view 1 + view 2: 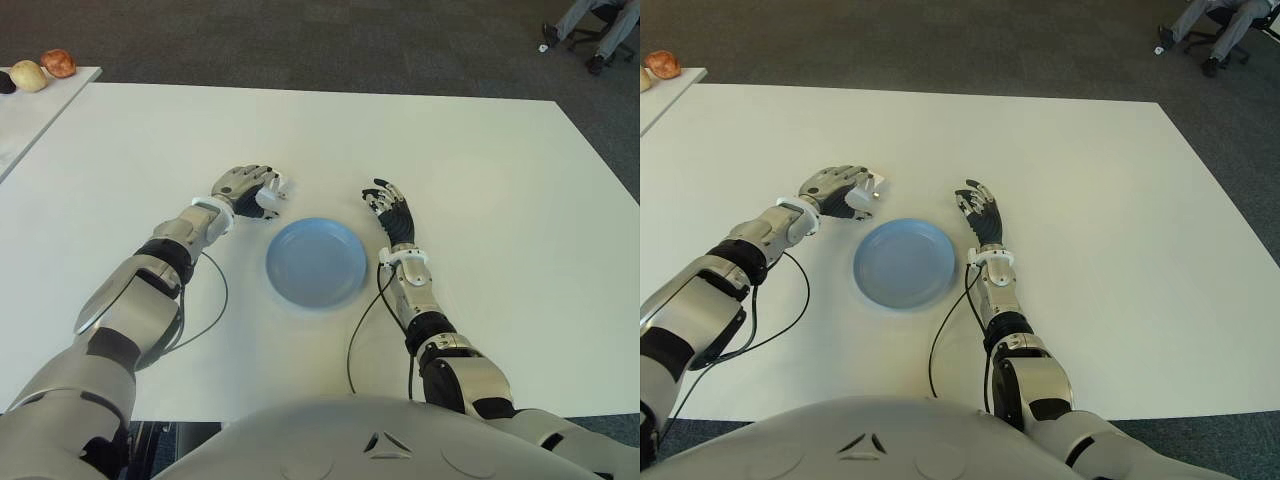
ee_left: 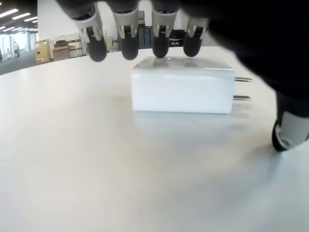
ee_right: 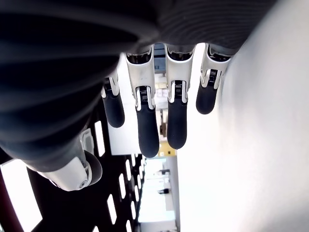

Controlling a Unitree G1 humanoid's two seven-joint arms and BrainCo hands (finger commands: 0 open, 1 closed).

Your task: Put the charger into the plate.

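Note:
A white charger (image 2: 182, 92) lies flat on the white table (image 1: 480, 200), its two prongs pointing sideways toward the thumb. My left hand (image 1: 245, 188) arches over it just left of the blue plate (image 1: 316, 262); four fingertips (image 2: 161, 48) hover at the charger's far top edge and the thumb (image 2: 288, 133) stands apart from the prongs, so nothing is gripped. The charger (image 1: 272, 193) peeks out from under the fingers, a short gap from the plate's upper left rim. The plate holds nothing. My right hand (image 1: 390, 208) shows just right of the plate, fingers (image 3: 147, 125) partly curled, holding nothing.
A second white table (image 1: 30, 110) at the far left carries a few round fruit-like items (image 1: 45, 68). A seated person's legs (image 1: 595, 25) show at the far right on dark carpet. Black cables (image 1: 215, 300) trail from both wrists toward the near table edge.

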